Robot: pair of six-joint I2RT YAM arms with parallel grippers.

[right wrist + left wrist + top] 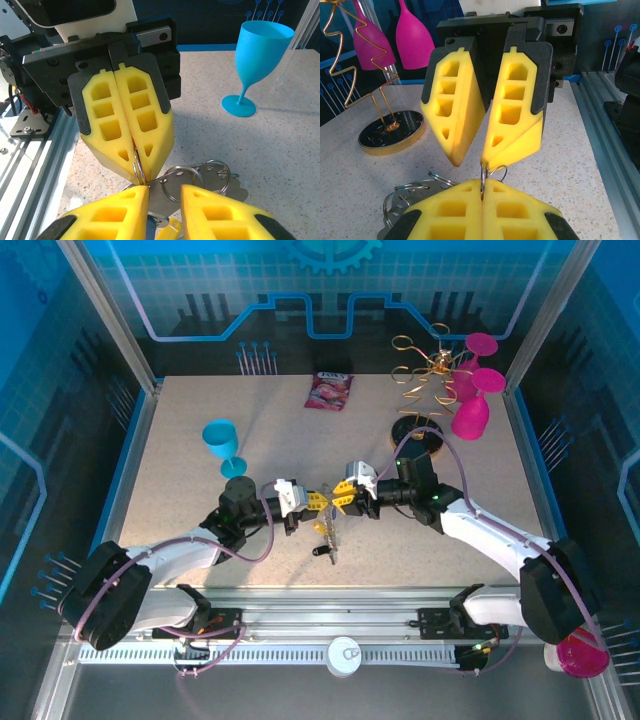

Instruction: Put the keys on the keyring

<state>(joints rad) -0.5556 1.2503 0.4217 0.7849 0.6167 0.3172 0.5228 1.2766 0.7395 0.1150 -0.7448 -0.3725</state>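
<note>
A blue goblet (222, 445) stands upright on the left half of the table (232, 567), about midway between the far and near edges and close to the left arm.

The left hand (310, 503) is held above the middle of the table, nearer the near edge, and points right. Its yellow fingers (127, 120) are pressed together. Between their tips they pinch a thin silver ring (138, 172), which the left wrist view (483, 176) shows standing on edge in the seam.

The keys (325, 535) hang in a small bunch below the gap between the two hands, just above the table or touching it; I cannot tell which. The right wrist view shows more wire loops (182, 180) and flat metal pieces lying behind the pinched ring, with a yellow key head (167, 230) at the bottom edge. I cannot tell how these pieces are linked.

A red-and-pink packet (330, 390) lies flat at the middle of the far edge.

The right hand (343, 498) faces the left hand, tip to tip. Its fingers (220, 215) are spread, with the metal bunch showing in the gap between them. In the left wrist view, one of its tips (492, 157) is just beside the top of the pinched ring.

A gold wire rack (420, 375) on a round black base stands toward the far right corner. Two pink goblets (470, 410) stand just right of it.
</note>
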